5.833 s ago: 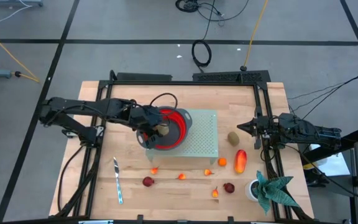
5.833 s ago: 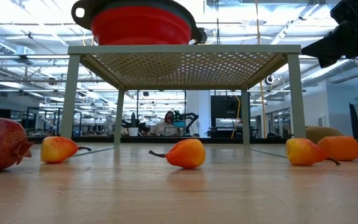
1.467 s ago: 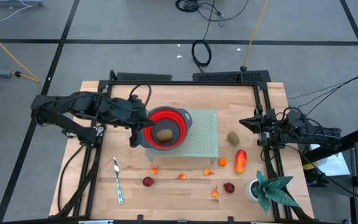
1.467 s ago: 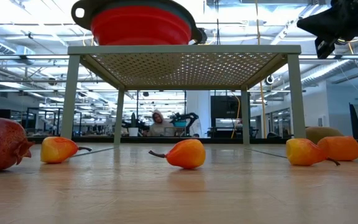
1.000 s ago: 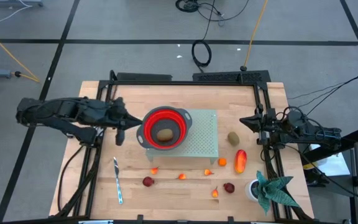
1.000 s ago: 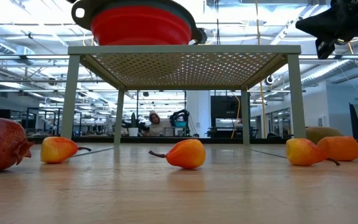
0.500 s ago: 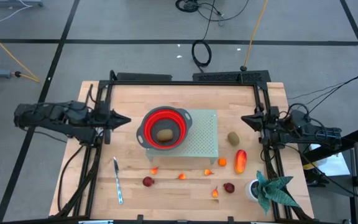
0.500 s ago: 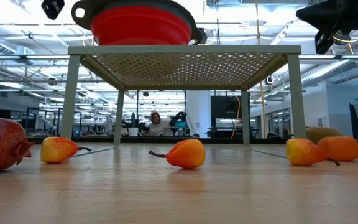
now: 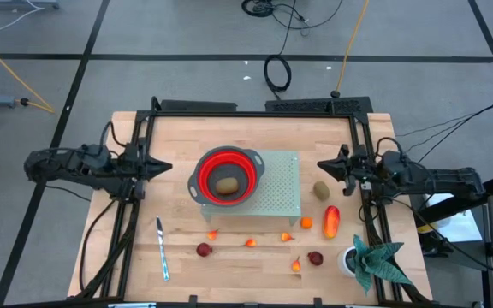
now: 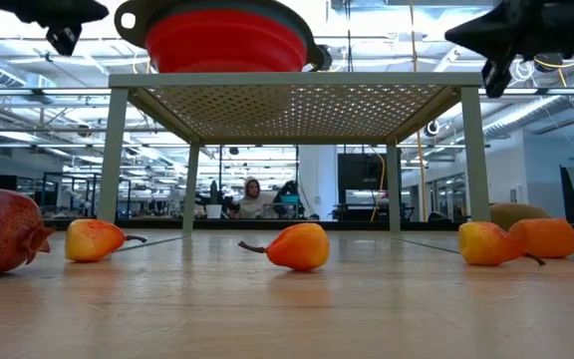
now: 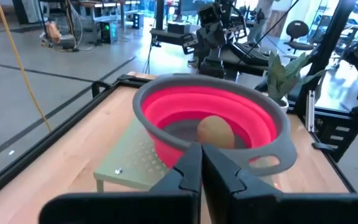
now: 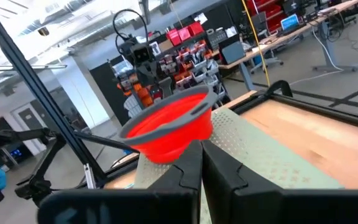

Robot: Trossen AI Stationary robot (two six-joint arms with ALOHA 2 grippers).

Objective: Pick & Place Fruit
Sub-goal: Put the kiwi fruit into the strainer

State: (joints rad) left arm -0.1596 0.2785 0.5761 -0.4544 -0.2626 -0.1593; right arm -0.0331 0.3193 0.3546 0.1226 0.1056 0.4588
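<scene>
On the wooden table (image 9: pixel 178 128), one kiwi (image 9: pixel 226 184) is being cradled in the red bowl (image 9: pixel 200 169), right of the left gripper (image 9: pixel 166 168), fingers pressed together; the right gripper (image 9: pixel 322 168), likewise closed, is being held beside another kiwi (image 9: pixel 321 189).

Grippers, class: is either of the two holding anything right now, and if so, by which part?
Nothing is held. The left gripper and the right gripper are both shut and empty, either side of the red collapsible bowl holding a brownish oval kiwi.

Large open robotics lab: workbenches (image 10: pixel 167 207), monitors (image 12: pixel 291 22), office chairs (image 11: pixel 298 31), ceiling strip lights (image 10: pixel 58 100), floor cables (image 9: pixel 278 70).
</scene>
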